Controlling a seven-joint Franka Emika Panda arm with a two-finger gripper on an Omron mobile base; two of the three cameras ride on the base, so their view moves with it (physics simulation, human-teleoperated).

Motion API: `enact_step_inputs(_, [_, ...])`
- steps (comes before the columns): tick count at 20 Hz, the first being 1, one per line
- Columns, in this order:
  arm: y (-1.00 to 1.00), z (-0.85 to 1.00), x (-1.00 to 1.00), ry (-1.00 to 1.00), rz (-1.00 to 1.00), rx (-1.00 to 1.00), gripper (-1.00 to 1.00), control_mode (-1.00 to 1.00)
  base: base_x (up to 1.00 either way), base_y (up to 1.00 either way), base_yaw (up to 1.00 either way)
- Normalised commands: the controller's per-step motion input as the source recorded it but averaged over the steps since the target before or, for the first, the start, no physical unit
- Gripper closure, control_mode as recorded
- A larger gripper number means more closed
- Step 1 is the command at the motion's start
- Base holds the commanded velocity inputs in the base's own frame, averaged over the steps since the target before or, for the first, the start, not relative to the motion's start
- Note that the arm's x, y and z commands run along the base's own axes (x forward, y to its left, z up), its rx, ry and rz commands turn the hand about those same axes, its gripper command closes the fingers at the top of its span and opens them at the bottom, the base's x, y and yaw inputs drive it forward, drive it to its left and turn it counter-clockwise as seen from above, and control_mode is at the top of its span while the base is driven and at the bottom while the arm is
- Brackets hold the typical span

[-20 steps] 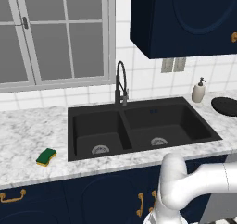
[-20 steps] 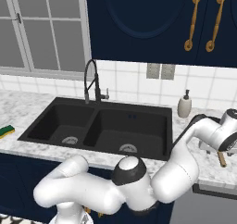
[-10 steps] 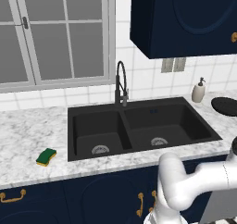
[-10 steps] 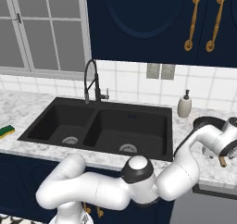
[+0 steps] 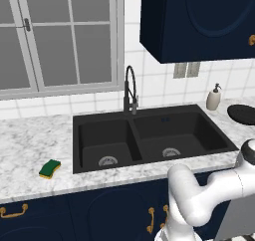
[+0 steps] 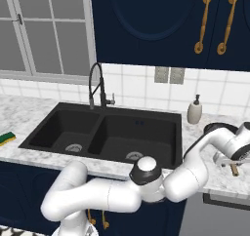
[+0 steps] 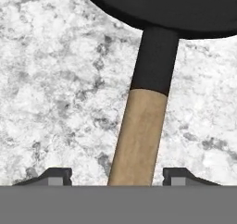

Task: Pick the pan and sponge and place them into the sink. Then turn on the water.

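The end effector (image 7: 111, 177) sits low over the marbled worktop (image 7: 55, 102) with its two fingertips (image 7: 55, 176) standing on either side of the pan's handle (image 7: 139, 135). There is visible space between each tip and the wood, so it reads as released rather than clenched, straddling the handle without gripping it yet.

Directly ahead, the pale wooden part of the handle runs between the tips and turns into a dark collar before meeting the pan (image 7: 176, 8), whose black rim lies just beyond. In the right base view the pan (image 6: 215, 128) rests on the worktop by the wrist, just past the soap dispenser (image 6: 195, 110).

The pan looks rigid and fairly heavy for its size, and a hold this far out on the handle would let the bowl sag or swing; a firm, square grip on the round wood seems needed, as it may roll.

Farther off to the end effector's left lies the sink (image 5: 149, 135), both basins bare, with the faucet (image 5: 130, 90) behind the divider. Farthest, beyond the sink's far side, the sponge (image 5: 50, 169) sits on the worktop.
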Motion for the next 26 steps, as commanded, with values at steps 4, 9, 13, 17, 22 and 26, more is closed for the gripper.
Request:
enact_step_inputs(4, [0.70, -0.85, 0.00, 0.02, 0.18, -0.05, 1.00, -1.00, 0.00, 0.00, 0.00])
enact_step_inputs(9, [0.96, -0.43, -0.18, -0.14, 0.22, -0.01, 1.00, -1.00, 0.00, 0.00, 0.00])
enact_step_inputs(13, [1.00, 0.00, -0.33, -0.32, 0.19, 0.00, 1.00, -1.00, 0.00, 0.00, 0.00])
enact_step_inputs(17, [0.88, 0.25, -0.74, -0.33, 0.02, -0.02, 1.00, -1.00, 0.00, 0.00, 0.00])
enact_step_inputs(22, [0.99, 0.42, -0.99, -0.05, -0.01, -0.16, 1.00, -1.00, 0.00, 0.00, 0.00])
enact_step_inputs(26, [1.00, 0.46, -0.75, 0.25, -0.03, -0.28, 1.00, -1.00, 0.00, 0.00, 0.00])
